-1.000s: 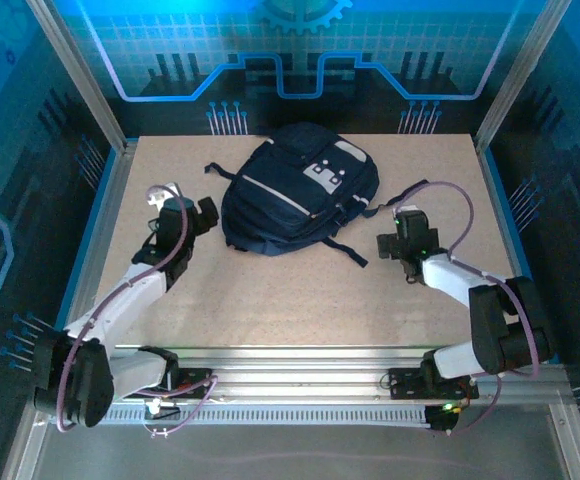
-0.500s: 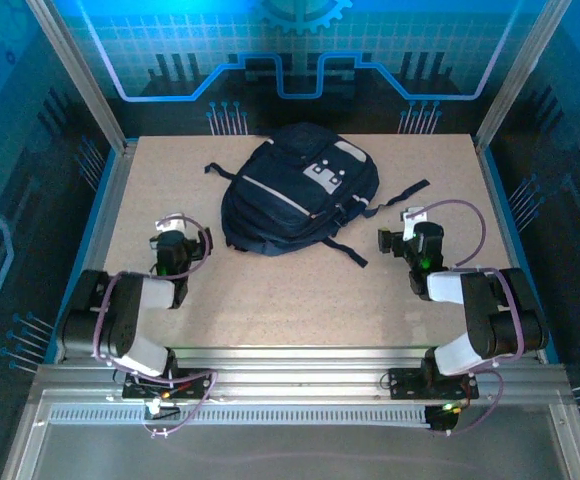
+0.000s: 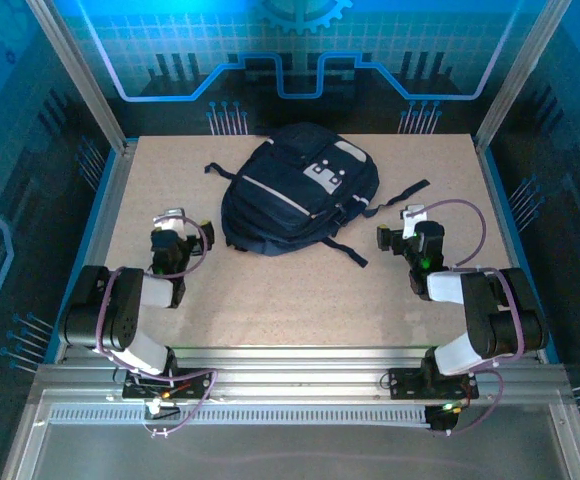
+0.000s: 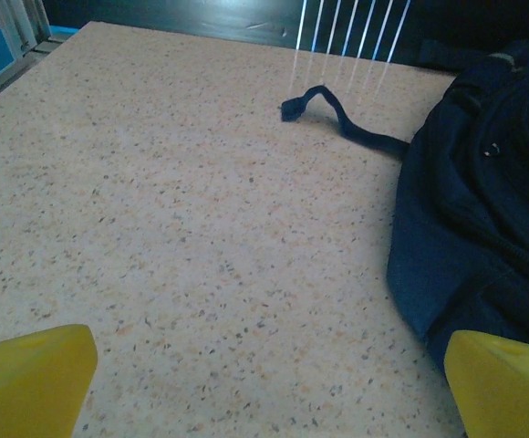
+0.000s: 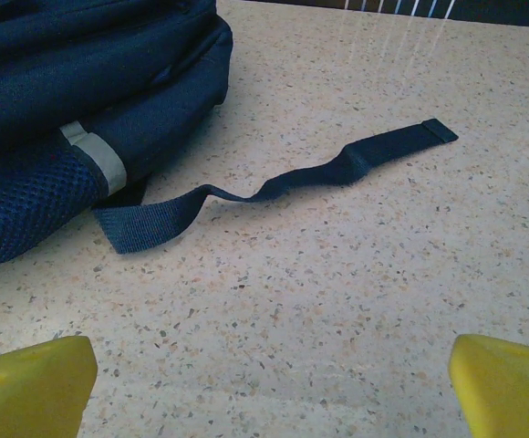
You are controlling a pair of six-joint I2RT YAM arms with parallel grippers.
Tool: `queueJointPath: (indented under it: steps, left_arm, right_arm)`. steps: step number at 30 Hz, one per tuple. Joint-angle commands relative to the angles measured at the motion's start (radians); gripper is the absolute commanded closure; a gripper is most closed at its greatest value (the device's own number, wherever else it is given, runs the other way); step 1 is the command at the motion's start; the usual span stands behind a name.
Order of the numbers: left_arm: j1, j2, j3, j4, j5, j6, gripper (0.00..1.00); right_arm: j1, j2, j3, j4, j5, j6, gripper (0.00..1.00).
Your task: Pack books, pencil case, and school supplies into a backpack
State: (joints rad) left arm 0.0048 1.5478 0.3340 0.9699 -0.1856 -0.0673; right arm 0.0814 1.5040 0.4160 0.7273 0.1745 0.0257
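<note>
The navy backpack (image 3: 300, 190) lies closed in the middle of the table, its white-grey patches facing up. My left gripper (image 3: 173, 230) sits low to its left, open, with bare table between the yellow fingertips (image 4: 29, 379). The backpack's side (image 4: 483, 219) lies just ahead on the right of the left wrist view. My right gripper (image 3: 400, 234) rests to the backpack's right, open and holding nothing. The backpack's mesh corner (image 5: 27, 201) is ahead of it on the left. The books, pencil case and school supplies are out of view.
A loose dark strap (image 5: 283, 182) trails across the table (image 5: 337, 301) ahead of the right gripper. Another strap end (image 4: 333, 109) curls off the backpack's far left side. Metal frame posts (image 3: 80, 70) and side rails border the table.
Both arms have changed pose since a second ago, the left gripper moving slightly toward the near edge and the right one hardly at all. Over the last half second the left gripper shifted only slightly.
</note>
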Motion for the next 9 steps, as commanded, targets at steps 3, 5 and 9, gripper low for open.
queueJointPath:
  steps: [3,5,9]
  left_arm:
    - [-0.008,0.004,0.022,-0.003,-0.008,0.029,0.01]
    - [-0.008,0.003,0.022,-0.003,-0.008,0.029,0.01]
    - [-0.02,0.005,0.025,-0.006,-0.03,0.037,0.01]
  right_arm:
    - [-0.009,-0.001,0.005,0.045,0.001,0.001,0.0]
    - [-0.012,-0.001,0.01,0.035,-0.003,0.004,0.0]
    - [-0.009,-0.002,0.003,0.049,-0.007,-0.001,0.0]
